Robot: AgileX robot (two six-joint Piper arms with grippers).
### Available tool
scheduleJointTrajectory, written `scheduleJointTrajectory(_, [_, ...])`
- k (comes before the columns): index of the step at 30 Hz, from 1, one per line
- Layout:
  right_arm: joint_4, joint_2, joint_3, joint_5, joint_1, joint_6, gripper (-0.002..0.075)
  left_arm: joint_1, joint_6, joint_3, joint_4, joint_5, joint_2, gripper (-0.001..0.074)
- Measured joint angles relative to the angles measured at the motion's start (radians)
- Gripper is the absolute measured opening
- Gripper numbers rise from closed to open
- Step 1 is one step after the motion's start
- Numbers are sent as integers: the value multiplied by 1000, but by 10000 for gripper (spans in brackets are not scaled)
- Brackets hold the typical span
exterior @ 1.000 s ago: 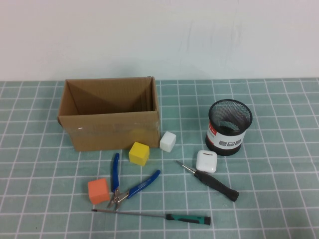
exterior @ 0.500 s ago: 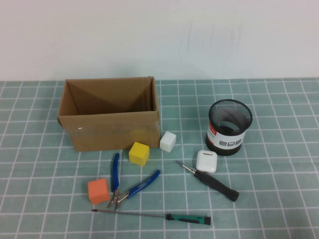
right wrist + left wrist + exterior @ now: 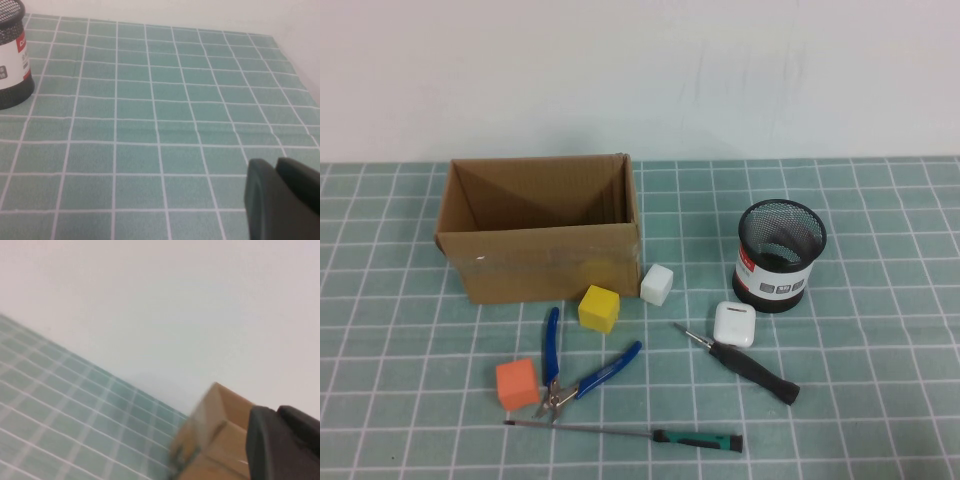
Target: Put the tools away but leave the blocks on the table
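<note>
Nothing on the table has moved; left gripper (image 3: 282, 442) rising and right gripper (image 3: 282, 200) parked, jaws pressed together; pliers (image 3: 575, 367) stiff, heavy; grasp near pivot.

A plain, off-white painted wall (image 3: 640, 70) fills the far side of the scene, unmarked but for faint vertical streaks right of centre. It meets the far edge of the table (image 3: 880, 400), a flat surface covered by a teal-green mat ruled with a white square grid. The light is soft and even, casting only short, pale shadows on the mat.
</note>
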Motion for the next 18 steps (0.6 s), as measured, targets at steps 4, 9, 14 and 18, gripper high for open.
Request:
scheduleJointTrajectory(4, [0, 0, 0, 0, 0, 0, -9, 0, -40, -150, -10, 214, 46, -4])
scheduleJointTrajectory(9, [0, 0, 0, 0, 0, 0, -9, 0, 93, -420, -10, 588, 270, -4])
scheduleJointTrajectory(14, [0, 0, 0, 0, 0, 0, -9, 0, 234, -638, -10, 823, 572, -4])
scheduleJointTrajectory(18, [0, 0, 0, 0, 0, 0, -9, 0, 291, -766, -8, 929, 786, -4])
